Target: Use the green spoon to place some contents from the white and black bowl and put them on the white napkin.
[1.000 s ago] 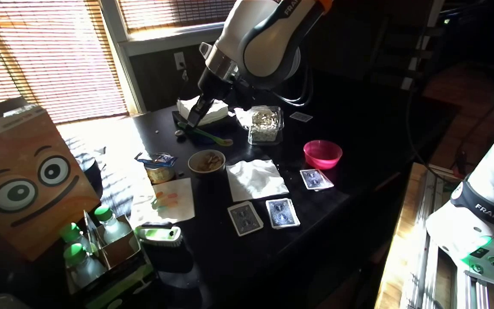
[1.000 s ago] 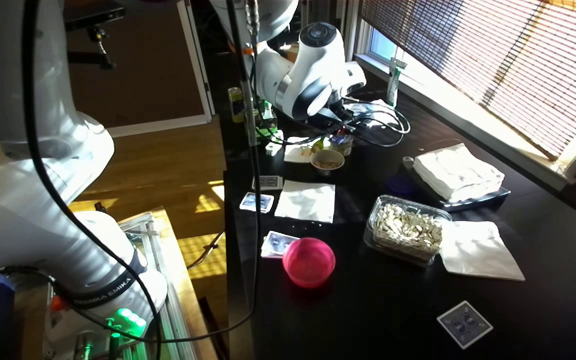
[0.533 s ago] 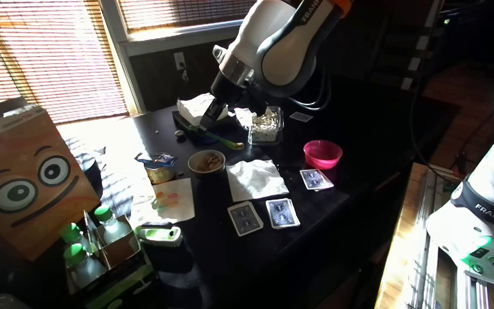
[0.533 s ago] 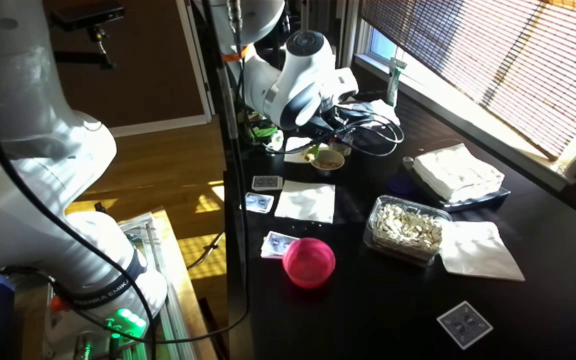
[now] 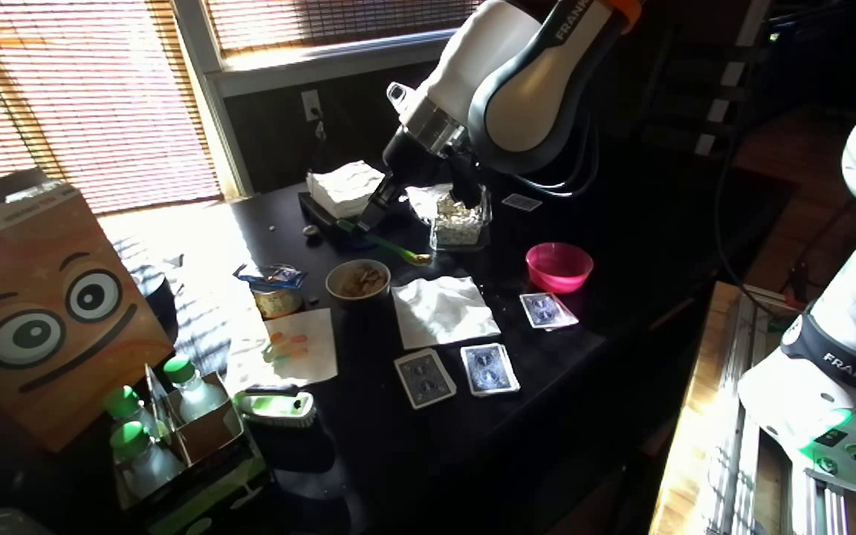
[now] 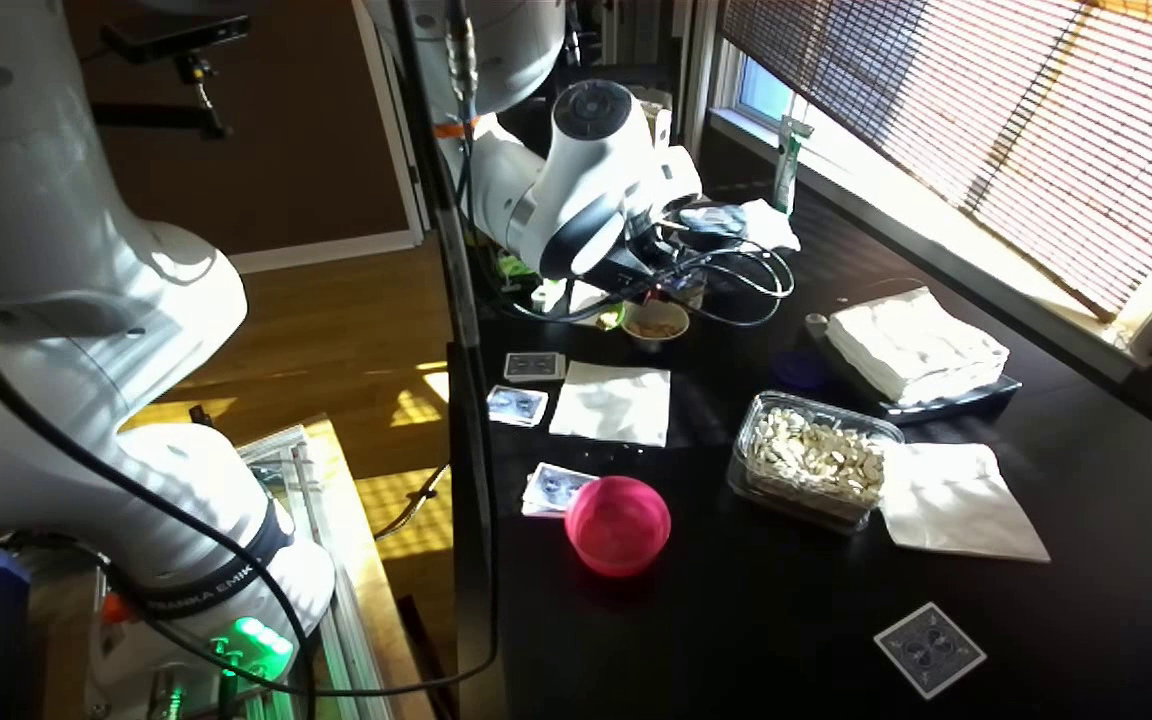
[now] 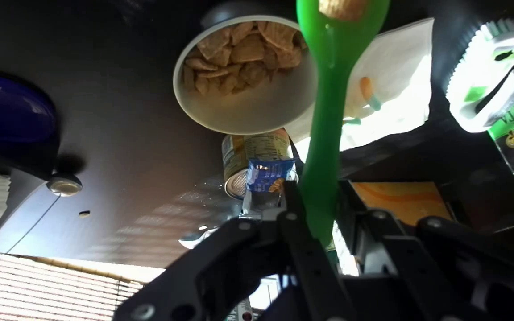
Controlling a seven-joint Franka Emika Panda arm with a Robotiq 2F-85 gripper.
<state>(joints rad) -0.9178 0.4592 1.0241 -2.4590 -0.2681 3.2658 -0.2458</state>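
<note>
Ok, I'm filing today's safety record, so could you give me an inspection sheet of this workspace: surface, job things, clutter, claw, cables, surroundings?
surface: dark table, small bits on it
job things: green spoon carries some brown food; white-rimmed bowl holds brown flakes; white napkin lies near that bowl
clutter: pink bowl, playing cards, clear tub, brush, bottles
claw: shut on the spoon's handle
cables: black cable hangs in a long loop
surroundings: sunlit blinds, wall socket
</note>
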